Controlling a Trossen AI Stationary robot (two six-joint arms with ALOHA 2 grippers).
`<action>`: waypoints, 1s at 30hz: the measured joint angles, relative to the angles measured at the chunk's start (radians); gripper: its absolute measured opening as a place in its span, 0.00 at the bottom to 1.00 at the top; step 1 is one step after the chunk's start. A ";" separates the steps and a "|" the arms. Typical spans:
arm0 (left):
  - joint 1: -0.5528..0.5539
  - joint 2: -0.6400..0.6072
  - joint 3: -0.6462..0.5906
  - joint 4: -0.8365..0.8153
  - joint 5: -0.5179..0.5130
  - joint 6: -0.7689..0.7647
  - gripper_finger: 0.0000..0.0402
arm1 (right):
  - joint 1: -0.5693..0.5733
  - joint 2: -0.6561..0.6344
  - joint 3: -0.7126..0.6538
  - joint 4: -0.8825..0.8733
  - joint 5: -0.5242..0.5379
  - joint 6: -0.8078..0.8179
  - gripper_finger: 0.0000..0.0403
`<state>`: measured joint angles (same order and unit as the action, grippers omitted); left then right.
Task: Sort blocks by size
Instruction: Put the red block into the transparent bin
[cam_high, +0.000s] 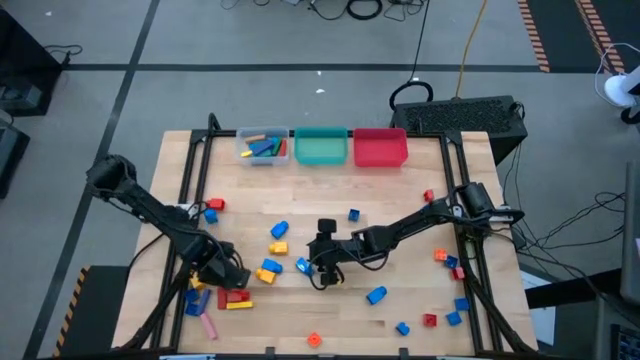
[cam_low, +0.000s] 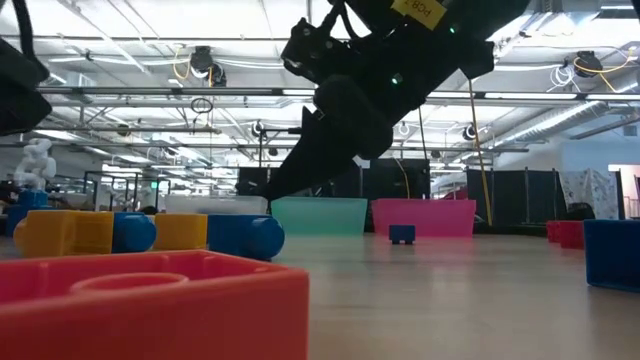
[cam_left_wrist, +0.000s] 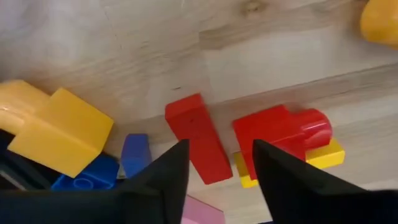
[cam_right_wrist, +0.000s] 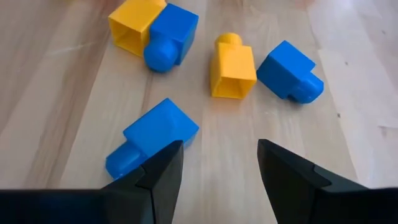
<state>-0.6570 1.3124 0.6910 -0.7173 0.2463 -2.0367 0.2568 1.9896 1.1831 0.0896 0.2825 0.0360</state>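
A pale wooden worktop (cam_high: 330, 190) sits in a grey-floored lab, with three bins along its upper edge in the high view: a clear bin (cam_high: 263, 146) already holding a few blocks, then a teal bin (cam_high: 321, 147) and a red bin (cam_high: 380, 147), which look empty. At lower left of that view the left gripper (cam_high: 228, 277) hangs over a cluster of blocks, fingers spread and holding nothing. Its wrist view shows a red bar (cam_left_wrist: 198, 138) lying just ahead of the gap between the fingers, its long axis running slantwise from that gap rather than across it, with a red stud brick (cam_left_wrist: 283, 132) stacked on a yellow brick (cam_left_wrist: 326, 155) just beside. At centre the right gripper (cam_high: 322, 272) hovers, fingers spread and empty. A blue brick (cam_right_wrist: 152, 140) lies just off one finger, stud end pointing back toward the gripper. The left arm is nearer the bar, so it probably takes it next.
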 joint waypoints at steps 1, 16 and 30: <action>-0.001 0.003 0.000 0.003 -0.004 -0.006 0.49 | 0.000 0.000 0.000 -0.001 0.000 -0.003 0.48; -0.021 0.112 0.000 0.019 -0.013 -0.026 0.68 | 0.002 0.000 0.000 -0.001 0.000 0.004 0.48; -0.041 0.182 0.001 0.065 0.009 -0.014 0.46 | 0.002 -0.001 0.000 0.000 0.000 0.004 0.48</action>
<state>-0.6979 1.4940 0.6922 -0.6525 0.2558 -2.0507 0.2592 1.9884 1.1831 0.0898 0.2821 0.0399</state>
